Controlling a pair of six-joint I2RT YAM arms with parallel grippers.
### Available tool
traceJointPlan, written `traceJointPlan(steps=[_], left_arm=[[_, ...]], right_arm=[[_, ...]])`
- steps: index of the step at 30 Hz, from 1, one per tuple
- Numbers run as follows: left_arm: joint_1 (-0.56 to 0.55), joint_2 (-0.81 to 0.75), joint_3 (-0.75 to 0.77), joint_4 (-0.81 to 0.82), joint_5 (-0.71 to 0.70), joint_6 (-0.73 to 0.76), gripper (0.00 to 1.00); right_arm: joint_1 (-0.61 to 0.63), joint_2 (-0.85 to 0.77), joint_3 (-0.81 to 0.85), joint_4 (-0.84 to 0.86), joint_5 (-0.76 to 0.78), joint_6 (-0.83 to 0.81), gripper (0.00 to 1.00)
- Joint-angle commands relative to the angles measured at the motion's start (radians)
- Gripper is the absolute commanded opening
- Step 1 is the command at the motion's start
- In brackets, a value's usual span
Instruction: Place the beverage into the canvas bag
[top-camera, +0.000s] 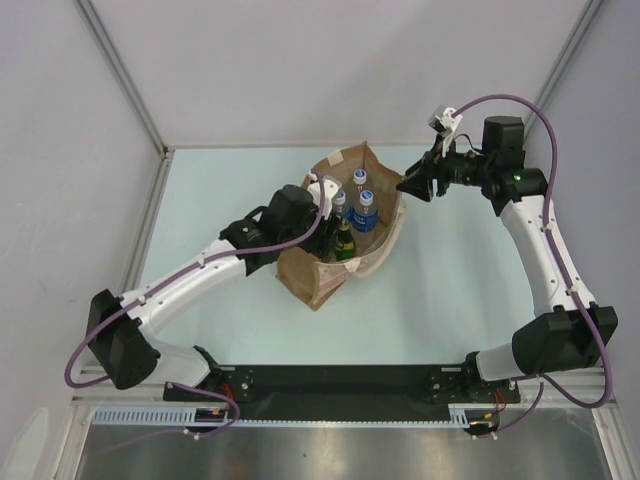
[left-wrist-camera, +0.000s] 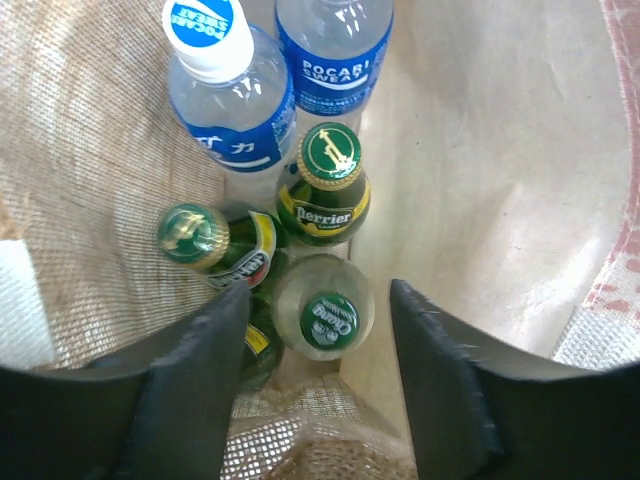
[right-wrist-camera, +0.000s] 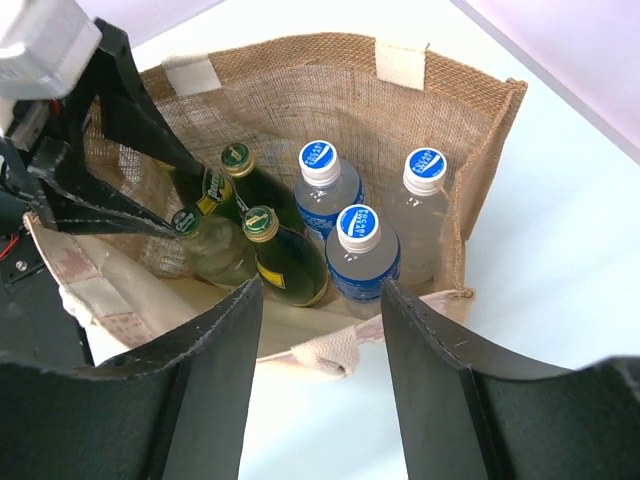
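Observation:
The tan canvas bag stands open mid-table, its woven wall and rim showing in both wrist views. My left gripper reaches down into it, open. Between its jaws, touching neither, a clear glass beverage with a green cap stands upright on the bag floor. My right gripper hovers just outside the bag's right edge, open and holding nothing.
Blue-capped Pocari Sweat bottles and green Perrier bottles also stand in the bag. A cream strap handle droops over the near rim. White walls enclose the pale blue table.

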Motion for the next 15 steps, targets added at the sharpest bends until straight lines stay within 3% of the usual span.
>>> traceJointPlan(steps=[1,6,10,15], left_arm=[[-0.001,-0.059,0.030,-0.007,-0.023,0.025,0.66],[0.001,-0.119,0.091,-0.048,-0.047,0.020,0.72],[0.003,-0.174,0.139,-0.068,-0.072,-0.003,0.84],[0.019,-0.261,0.184,-0.091,-0.112,-0.089,0.96]], right_arm=[[-0.009,-0.031,0.011,0.010,-0.016,0.000,0.57],[-0.023,-0.036,0.022,-0.022,-0.013,-0.020,0.57],[-0.040,-0.034,0.040,-0.054,0.010,-0.024,0.59],[-0.092,-0.048,0.048,-0.062,0.063,0.026,0.83]])
